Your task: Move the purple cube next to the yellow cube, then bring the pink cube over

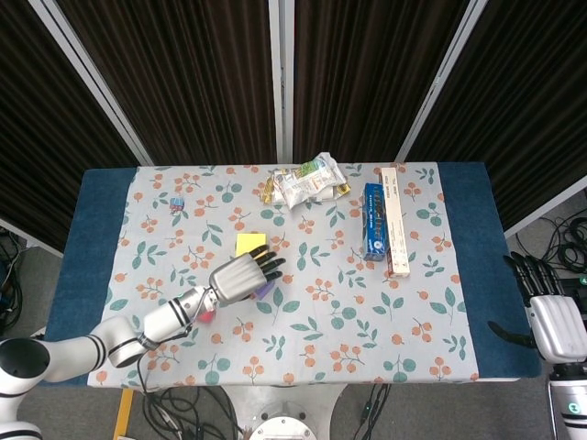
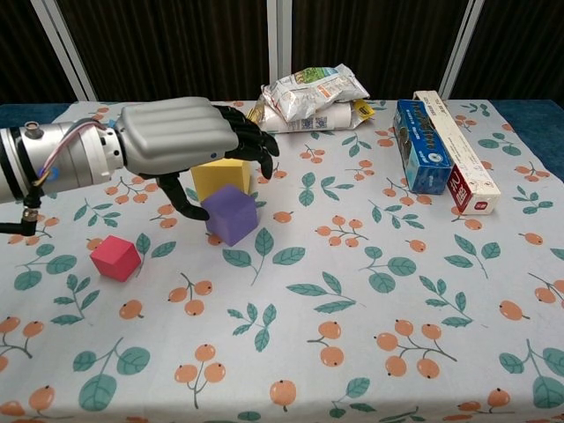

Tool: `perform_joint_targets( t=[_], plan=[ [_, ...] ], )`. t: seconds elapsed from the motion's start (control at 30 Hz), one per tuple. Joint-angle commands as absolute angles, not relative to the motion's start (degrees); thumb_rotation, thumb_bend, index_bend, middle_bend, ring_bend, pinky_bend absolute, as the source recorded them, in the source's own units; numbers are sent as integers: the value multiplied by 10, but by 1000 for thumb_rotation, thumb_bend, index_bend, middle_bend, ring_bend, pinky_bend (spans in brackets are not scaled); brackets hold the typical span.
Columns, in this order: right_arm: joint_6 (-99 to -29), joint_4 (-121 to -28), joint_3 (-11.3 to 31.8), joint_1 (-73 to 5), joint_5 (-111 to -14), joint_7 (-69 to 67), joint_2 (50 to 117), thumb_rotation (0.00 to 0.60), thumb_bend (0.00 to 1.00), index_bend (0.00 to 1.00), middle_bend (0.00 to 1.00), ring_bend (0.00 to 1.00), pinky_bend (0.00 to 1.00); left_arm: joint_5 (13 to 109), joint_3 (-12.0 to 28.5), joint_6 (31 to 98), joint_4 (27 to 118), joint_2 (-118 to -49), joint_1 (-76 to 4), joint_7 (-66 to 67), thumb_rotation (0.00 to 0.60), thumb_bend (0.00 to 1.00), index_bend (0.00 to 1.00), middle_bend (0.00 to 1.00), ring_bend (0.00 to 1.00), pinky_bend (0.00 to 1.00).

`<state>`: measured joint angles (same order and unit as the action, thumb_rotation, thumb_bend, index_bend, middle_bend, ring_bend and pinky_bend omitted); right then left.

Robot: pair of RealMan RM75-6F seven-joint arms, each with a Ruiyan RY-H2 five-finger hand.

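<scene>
Head view: mounted high, looking steeply down and forward; takes in the whole table (image 1: 463,275), the dark panels behind it and floor at both sides. Distant.

Chest view: mounted low at the table's near edge, facing forward at a steep downward angle. Close; the left hand (image 2: 176,141) fills the upper left.

Shared: the left hand (image 1: 243,278) with the cubes beneath and beside it, and beyond its fingertips the snack bags (image 1: 307,181) (image 2: 313,95).
</scene>
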<state>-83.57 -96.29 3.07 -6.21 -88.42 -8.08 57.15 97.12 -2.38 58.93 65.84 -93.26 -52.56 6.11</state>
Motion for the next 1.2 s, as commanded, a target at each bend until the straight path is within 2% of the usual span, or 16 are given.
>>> perform_joint_targets(
  t=[0.03,0.23,0.53,1.2],
  plan=[
    [-837,-962,30,-61,-885,-82,571,600,26,0,42,0,0,979,-26,608,676,-922,-517,55,600,198,324,255,183,187],
    [-840,-961,29,-59,-887,-84,571,600,26,0,42,0,0,990,-41,615,708,-908,-504,66,600,259,331,262,167,168],
    [-842,-963,29,-58,-890,-82,571,600,26,0,42,0,0,1009,-57,587,729,-912,-503,138,600,333,361,288,157,161],
    [-852,-962,27,-51,-891,-86,570,600,26,0,42,0,0,989,-51,543,741,-916,-494,232,600,383,361,360,152,155]
  ],
)
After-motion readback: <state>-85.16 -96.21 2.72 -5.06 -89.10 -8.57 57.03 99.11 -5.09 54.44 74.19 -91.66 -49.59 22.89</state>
